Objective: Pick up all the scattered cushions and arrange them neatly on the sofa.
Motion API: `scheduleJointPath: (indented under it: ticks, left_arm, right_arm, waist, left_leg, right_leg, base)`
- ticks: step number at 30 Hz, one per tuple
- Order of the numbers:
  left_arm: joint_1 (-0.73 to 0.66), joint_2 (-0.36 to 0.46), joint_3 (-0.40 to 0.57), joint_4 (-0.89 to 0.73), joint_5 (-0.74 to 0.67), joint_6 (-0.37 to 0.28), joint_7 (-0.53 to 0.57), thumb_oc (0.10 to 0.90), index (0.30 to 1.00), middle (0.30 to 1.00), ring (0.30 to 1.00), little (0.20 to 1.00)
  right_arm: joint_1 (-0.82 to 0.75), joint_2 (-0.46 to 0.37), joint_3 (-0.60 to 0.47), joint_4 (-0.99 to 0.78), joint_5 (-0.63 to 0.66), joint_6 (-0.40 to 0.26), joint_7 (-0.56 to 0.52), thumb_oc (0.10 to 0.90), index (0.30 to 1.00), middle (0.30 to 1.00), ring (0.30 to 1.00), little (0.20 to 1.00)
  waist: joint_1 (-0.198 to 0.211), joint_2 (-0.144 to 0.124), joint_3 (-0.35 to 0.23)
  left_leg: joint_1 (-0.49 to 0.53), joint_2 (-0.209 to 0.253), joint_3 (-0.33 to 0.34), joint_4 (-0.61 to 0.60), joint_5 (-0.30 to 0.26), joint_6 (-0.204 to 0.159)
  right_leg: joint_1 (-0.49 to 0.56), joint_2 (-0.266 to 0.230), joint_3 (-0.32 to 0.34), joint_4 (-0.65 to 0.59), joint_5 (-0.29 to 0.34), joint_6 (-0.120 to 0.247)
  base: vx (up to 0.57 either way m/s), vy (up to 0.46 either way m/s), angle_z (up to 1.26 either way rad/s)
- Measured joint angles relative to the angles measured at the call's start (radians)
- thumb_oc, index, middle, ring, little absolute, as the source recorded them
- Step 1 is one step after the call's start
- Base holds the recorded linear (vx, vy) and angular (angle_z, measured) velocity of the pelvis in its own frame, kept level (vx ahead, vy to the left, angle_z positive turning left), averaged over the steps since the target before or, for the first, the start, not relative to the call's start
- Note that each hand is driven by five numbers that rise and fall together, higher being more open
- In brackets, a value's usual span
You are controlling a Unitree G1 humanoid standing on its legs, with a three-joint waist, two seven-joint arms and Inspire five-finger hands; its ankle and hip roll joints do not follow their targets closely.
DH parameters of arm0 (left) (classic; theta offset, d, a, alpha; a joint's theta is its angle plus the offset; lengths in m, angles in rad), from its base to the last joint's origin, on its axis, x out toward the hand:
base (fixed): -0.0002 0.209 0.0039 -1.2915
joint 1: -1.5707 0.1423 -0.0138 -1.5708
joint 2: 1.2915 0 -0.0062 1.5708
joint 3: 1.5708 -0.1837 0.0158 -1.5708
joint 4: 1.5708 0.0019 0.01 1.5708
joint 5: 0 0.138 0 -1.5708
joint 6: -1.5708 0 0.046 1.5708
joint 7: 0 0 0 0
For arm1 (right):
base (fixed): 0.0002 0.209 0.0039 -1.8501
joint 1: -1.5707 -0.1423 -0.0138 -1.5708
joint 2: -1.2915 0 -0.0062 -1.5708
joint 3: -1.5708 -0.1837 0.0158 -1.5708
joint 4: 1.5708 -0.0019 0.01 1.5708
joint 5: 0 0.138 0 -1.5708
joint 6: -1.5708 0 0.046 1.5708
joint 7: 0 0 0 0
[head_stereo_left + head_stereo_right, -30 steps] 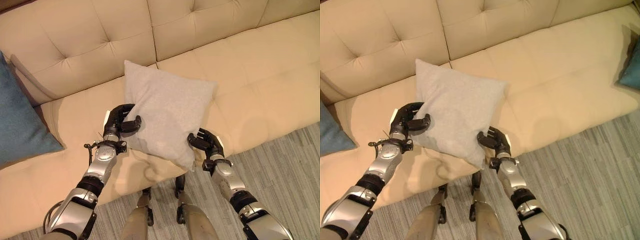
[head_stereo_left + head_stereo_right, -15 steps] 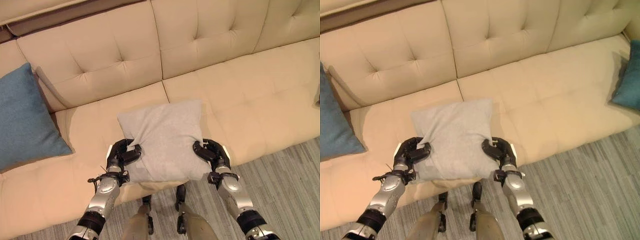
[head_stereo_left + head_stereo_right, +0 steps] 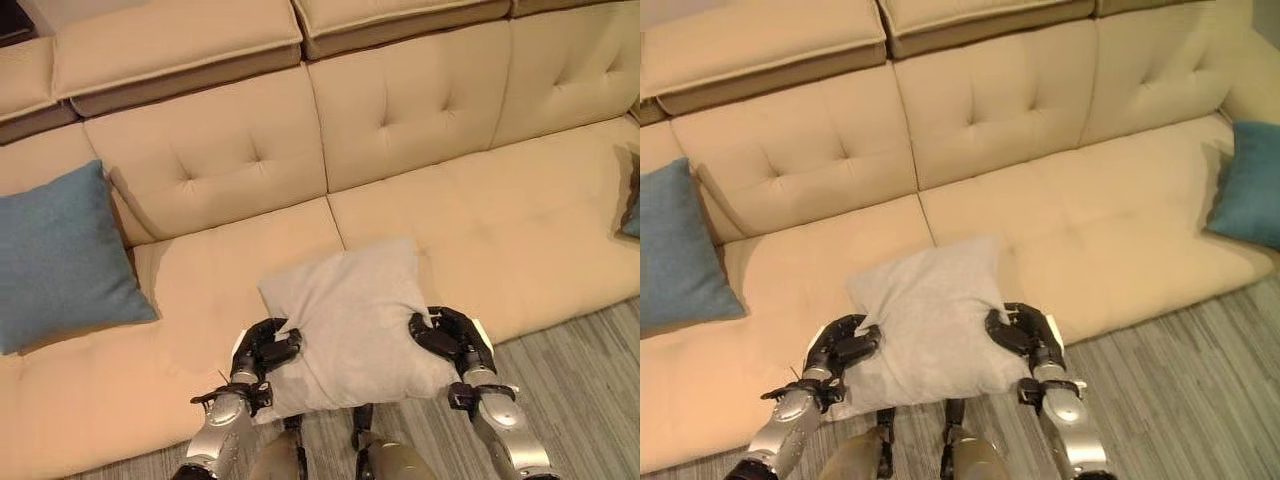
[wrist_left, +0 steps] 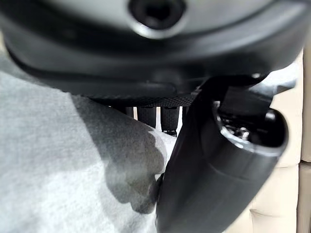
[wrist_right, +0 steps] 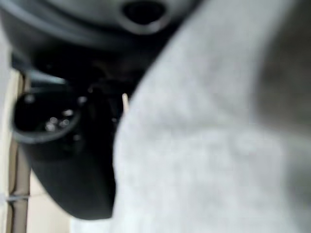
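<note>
A light grey cushion [image 3: 355, 315] hangs over the front edge of the beige sofa [image 3: 500, 210], held between both hands. My left hand [image 3: 262, 350] is curled on its left edge, thumb on top. My right hand [image 3: 450, 338] grips its right edge the same way. The left wrist view has the grey cloth [image 4: 58, 160] pinched under the thumb [image 4: 214, 165]; the right wrist view has the cloth [image 5: 218, 145] against the dark hand [image 5: 63, 141]. A blue cushion [image 3: 60, 255] leans on the sofa's backrest at the left. Another blue cushion [image 3: 1250, 185] stands at the sofa's right end.
The sofa's seat [image 3: 230, 270] stretches bare between the blue cushions. Striped grey carpet [image 3: 580, 380] runs along the sofa's front at the right.
The camera has tilted up and back, showing more backrest. The grey cushion has come up and nearer the seat's front edge, both hands still holding its sides.
</note>
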Motion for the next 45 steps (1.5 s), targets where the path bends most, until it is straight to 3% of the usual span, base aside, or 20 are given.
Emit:
scheduleJointPath:
  ticks: [2,3,8,10,12,13,15,16,17,26,31,38,40,43,45]
  left_arm:
    - [-0.008,-0.001,0.002,-0.002,0.002,0.001,-0.005,0.4,0.3,0.3,0.3,0.3]
    - [0.001,0.002,0.004,-0.006,0.002,0.002,-0.005,0.4,0.3,0.3,0.3,0.3]
    - [0.052,0.015,0.036,-0.04,0.011,0.011,-0.006,0.4,0.3,0.3,0.3,0.3]
    - [0.059,0.027,0.063,-0.055,0.011,0.011,-0.005,0.4,0.3,0.3,0.3,0.3]
    - [0.06,0.035,0.066,-0.055,0.012,0.011,-0.005,0.4,0.3,0.3,0.3,0.3]
    - [0.06,0.044,0.071,-0.056,0.012,0.011,-0.005,0.4,0.3,0.3,0.3,0.3]
    - [0.063,0.084,0.077,-0.06,0.012,0.011,-0.005,0.4,0.3,0.3,0.3,0.3]
    - [0.06,0.083,0.09,-0.059,0.011,0.01,-0.004,0.4,0.3,0.3,0.3,0.3]
    - [0.062,0.084,0.094,-0.059,0.011,0.01,-0.003,0.4,0.3,0.3,0.3,0.3]
    - [0.081,0.023,0.069,-0.073,0.033,0.01,-0.003,0.4,0.3,0.3,0.3,0.3]
    - [0.081,0.026,0.063,-0.087,0.052,0.01,-0.003,0.4,0.3,0.3,0.3,0.3]
    - [0.003,0.037,0.038,-0.11,0.072,0.01,0.064,0.4,0.3,0.3,0.3,0.3]
    - [-0.163,0.055,0.011,-0.103,0.073,0.01,0.139,0.4,0.3,0.3,0.3,0.3]
    - [-0.306,0.061,0.024,-0.11,0.073,0.002,0.214,0.4,0.3,0.3,0.3,0.3]
    - [-0.4,0.055,0.039,-0.126,0.085,-0.045,0.271,0.4,0.3,0.3,0.3,0.3]
  right_arm:
    - [-0.005,-0.001,-0.003,-0.001,0.0,0.002,-0.002,0.4,0.3,0.3,0.3,0.3]
    - [-0.008,-0.004,0.001,-0.002,-0.001,0.003,-0.001,0.4,0.3,0.3,0.3,0.3]
    - [-0.01,0.014,0.027,-0.008,-0.017,0.01,0.0,0.4,0.3,0.3,0.3,0.3]
    - [-0.023,0.029,0.044,-0.013,-0.023,0.01,0.001,0.4,0.3,0.3,0.3,0.3]
    - [-0.02,0.045,0.046,-0.013,-0.028,0.012,0.002,0.4,0.3,0.3,0.3,0.3]
    - [-0.018,0.054,0.05,-0.013,-0.033,0.012,0.004,0.4,0.3,0.3,0.3,0.3]
    - [-0.028,0.074,0.068,-0.014,-0.048,0.013,0.023,0.4,0.3,0.3,0.3,0.3]
    - [-0.049,0.078,0.076,-0.014,-0.053,0.013,0.023,0.4,0.3,0.3,0.3,0.3]
    - [-0.053,0.078,0.076,-0.014,-0.055,0.014,0.024,0.4,0.3,0.3,0.3,0.3]
    - [-0.039,0.01,0.036,-0.014,-0.086,0.024,0.027,0.4,0.3,0.3,0.3,0.3]
    - [-0.022,0.008,0.027,-0.015,-0.09,0.027,0.025,0.4,0.3,0.3,0.3,0.3]
    - [-0.1,0.006,0.023,-0.02,-0.16,0.027,-0.045,0.4,0.3,0.3,0.3,0.3]
    - [-0.244,0.001,0.022,-0.005,-0.176,0.026,-0.139,0.4,0.3,0.3,0.3,0.3]
    - [-0.396,-0.01,0.035,0.008,-0.222,0.025,-0.22,0.4,0.3,0.3,0.3,0.3]
    - [-0.465,-0.026,0.035,-0.008,-0.263,0.009,-0.291,0.4,0.3,0.3,0.3,0.3]
  waist:
    - [0.0,-0.003,-0.005]
    - [0.007,0.003,-0.01]
    - [0.011,-0.008,-0.016]
    - [0.009,-0.025,-0.017]
    - [0.003,-0.037,-0.025]
    - [0.002,-0.049,-0.038]
    - [0.012,-0.104,-0.069]
    - [0.008,-0.092,-0.069]
    - [0.012,-0.087,-0.07]
    - [0.004,-0.038,-0.104]
    - [-0.003,-0.025,-0.111]
    - [-0.019,0.016,-0.125]
    - [-0.023,0.041,-0.096]
    - [-0.022,0.06,-0.084]
    - [-0.021,0.061,-0.083]
  left_leg:
    - [-0.027,-0.008,0.079,0.022,-0.001,0.007]
    - [-0.013,-0.004,0.088,-0.001,-0.007,0.025]
    - [0.081,-0.041,0.095,-0.067,-0.011,0.049]
    - [0.116,-0.057,0.1,-0.068,-0.03,0.073]
    - [0.145,-0.061,0.086,-0.081,-0.036,0.082]
    - [0.146,-0.066,0.08,-0.087,-0.036,0.081]
    - [0.144,-0.088,0.073,-0.094,-0.036,0.081]
    - [0.142,-0.071,0.045,-0.102,-0.033,0.077]
    - [0.142,-0.063,0.036,-0.103,-0.033,0.076]
    - [0.174,-0.011,-0.027,-0.144,0.007,0.016]
    - [0.165,-0.002,-0.054,-0.149,0.021,-0.004]
    - [-0.01,0.007,-0.073,-0.149,0.045,-0.021]
    - [-0.108,-0.002,-0.068,-0.149,0.081,-0.012]
    - [-0.181,-0.01,-0.048,-0.15,0.082,-0.021]
    - [-0.22,-0.012,-0.047,-0.15,0.092,-0.014]
  right_leg:
    - [-0.023,-0.015,-0.008,0.022,-0.018,-0.006]
    - [-0.037,-0.009,0.003,0.047,-0.028,0.004]
    - [-0.046,-0.049,0.016,0.185,-0.11,0.031]
    - [-0.119,-0.083,0.071,0.408,-0.166,0.094]
    - [-0.171,-0.088,0.156,0.523,-0.2,0.114]
    - [-0.172,-0.081,0.197,0.493,-0.212,0.116]
    - [-0.165,-0.11,0.226,0.341,-0.17,0.1]
    - [-0.144,-0.103,0.233,0.248,-0.102,0.107]
    - [-0.12,-0.094,0.228,0.222,-0.077,0.088]
    - [0.06,-0.043,0.147,-0.048,0.019,0.052]
    - [0.075,-0.027,0.117,-0.072,0.028,0.046]
    - [-0.093,-0.019,0.093,-0.072,0.067,0.041]
    - [-0.197,-0.033,0.109,-0.072,0.108,0.056]
    - [-0.281,-0.042,0.127,-0.072,0.135,0.06]
    - [-0.322,-0.041,0.135,-0.072,0.142,0.056]
  base:
    - [0.12,0.049,0.08]
    - [0.15,0.074,-0.11]
    - [0.14,0.093,-0.09]
    - [0.12,0.02,0.01]
    - [0.08,-0.04,0.18]
    - [0.09,-0.111,0.24]
    - [0.1,-0.139,0.31]
    - [0.07,-0.123,0.32]
    - [0.11,-0.185,0.32]
    - [0.07,-0.156,0.21]
    - [-0.03,-0.096,0.18]
    - [-0.14,-0.025,0.09]
    - [-0.15,0.01,-0.14]
    - [-0.08,0.002,-0.23]
    - [-0.02,0.007,-0.05]
